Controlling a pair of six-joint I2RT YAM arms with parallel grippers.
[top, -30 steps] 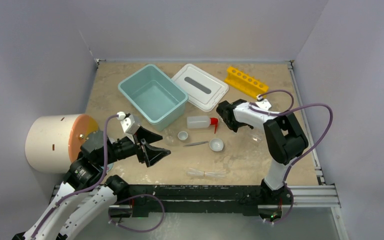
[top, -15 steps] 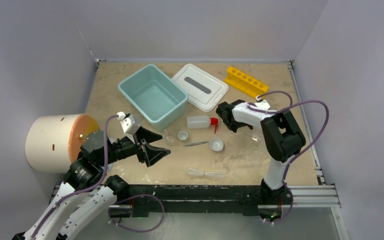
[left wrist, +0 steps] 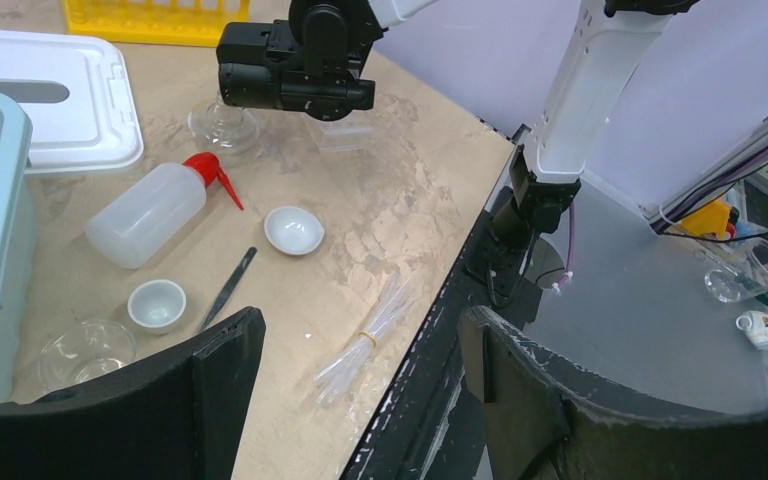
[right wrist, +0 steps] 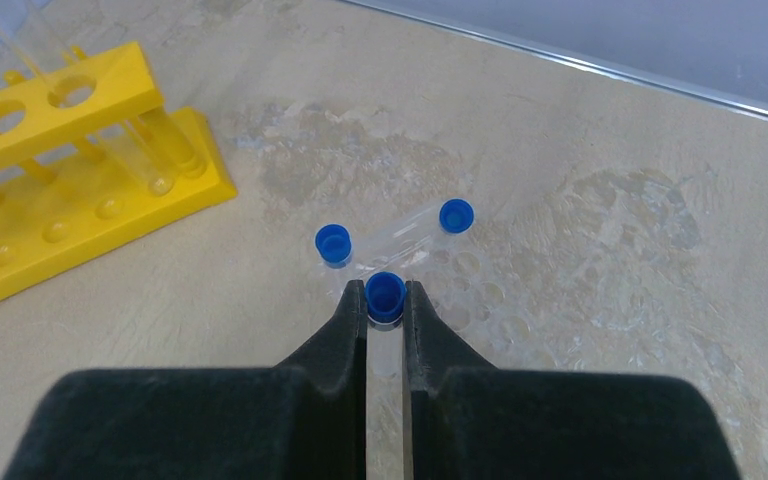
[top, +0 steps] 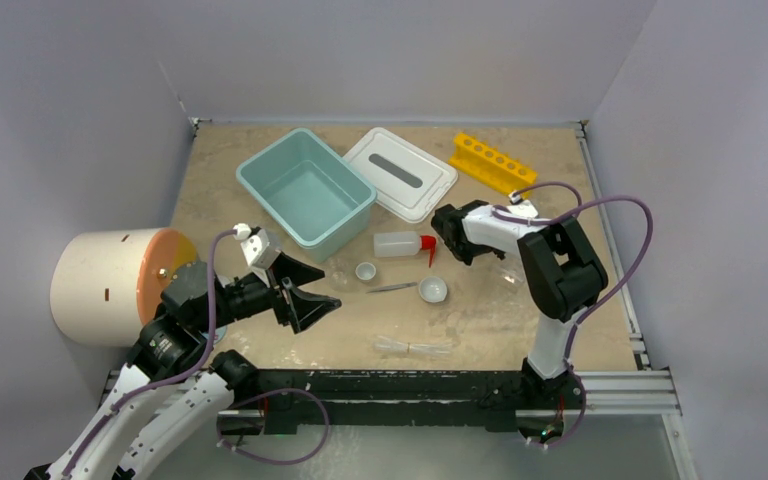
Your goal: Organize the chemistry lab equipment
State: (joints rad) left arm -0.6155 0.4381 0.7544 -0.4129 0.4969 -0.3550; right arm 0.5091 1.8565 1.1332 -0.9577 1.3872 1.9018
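Tightly, right jaws pinch a blue-capped tube [right wrist: 385, 298] beside two more blue caps [right wrist: 332, 243]; left jaws gape.

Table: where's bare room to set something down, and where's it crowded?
Bare: far-left corner beside the tub; near patch between the tube bundle and right arm base. Crowded: mid-table around bottle, bowls, tweezers, plus capped tubes by right gripper.

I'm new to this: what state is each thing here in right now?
Teal plastic tub: open, empty.
White flat lid: off, lying beside tub.
Clear squeeze bottle with red nozzle: lying on its side.
Left gripper: open, empty.
Right gripper: shut on blue-capped clear tube.
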